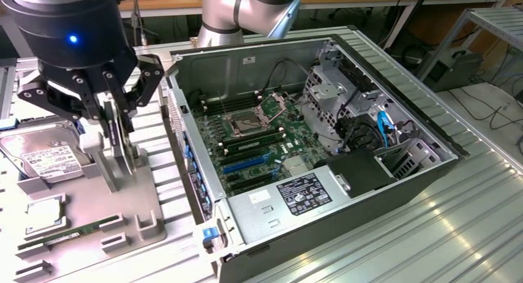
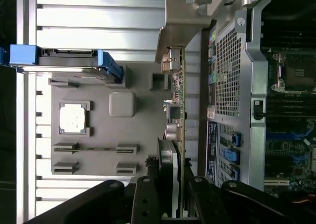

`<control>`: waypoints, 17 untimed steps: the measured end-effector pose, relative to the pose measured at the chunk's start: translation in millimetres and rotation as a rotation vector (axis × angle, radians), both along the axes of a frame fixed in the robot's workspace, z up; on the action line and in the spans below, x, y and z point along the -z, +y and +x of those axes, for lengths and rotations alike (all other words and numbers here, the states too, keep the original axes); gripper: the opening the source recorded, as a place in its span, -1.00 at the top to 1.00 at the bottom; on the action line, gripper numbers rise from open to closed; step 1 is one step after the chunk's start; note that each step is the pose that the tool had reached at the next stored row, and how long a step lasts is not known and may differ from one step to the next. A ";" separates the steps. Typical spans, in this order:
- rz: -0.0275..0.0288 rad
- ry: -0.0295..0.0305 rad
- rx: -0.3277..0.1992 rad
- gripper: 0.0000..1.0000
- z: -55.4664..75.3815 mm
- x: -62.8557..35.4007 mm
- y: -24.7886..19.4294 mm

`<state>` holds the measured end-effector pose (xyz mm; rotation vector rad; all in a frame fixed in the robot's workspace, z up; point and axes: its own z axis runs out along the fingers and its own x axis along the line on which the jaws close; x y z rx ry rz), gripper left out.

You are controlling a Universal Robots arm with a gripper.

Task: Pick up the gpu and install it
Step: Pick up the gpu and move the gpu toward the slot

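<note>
we are in a robotics lab or test workshop. a grey industrial robot arm point(image 1: 245, 13) rises at twelve o'clock in the exterior view, and its black gripper point(image 1: 114, 120), at ten o'clock, is clamped on a gpu point(image 1: 122, 163). the work surface is a ribbed aluminium table point(image 1: 457, 222). an opened desktop computer case point(image 1: 237, 65) lies at the centre with its motherboard point(image 1: 261, 142) bare. at eight o'clock a moulded grey fixture point(image 1: 163, 231) presents loose computer parts, a hard drive point(image 1: 45, 157) among them. cables point(image 1: 486, 108) trail over the floor at three o'clock, below a metal-frame rack point(image 1: 490, 19).
</note>
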<state>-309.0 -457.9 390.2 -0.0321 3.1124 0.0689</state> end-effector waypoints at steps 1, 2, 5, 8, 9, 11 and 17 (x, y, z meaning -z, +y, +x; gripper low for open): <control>-0.0001 0.0001 0.000 0.44 0.0 -2.6 0.0; 0.0000 0.0000 0.000 0.44 0.0 -6.4 0.0; 0.0000 0.0000 0.000 0.44 0.0 -12.2 0.0; 0.0000 0.0000 0.000 0.44 0.1 -16.8 0.0; 0.0000 0.0000 0.000 0.44 0.1 -18.7 0.0; -0.0001 0.0000 0.000 0.44 0.2 -22.5 0.0; 0.0000 0.0000 0.000 0.44 0.2 -37.0 0.0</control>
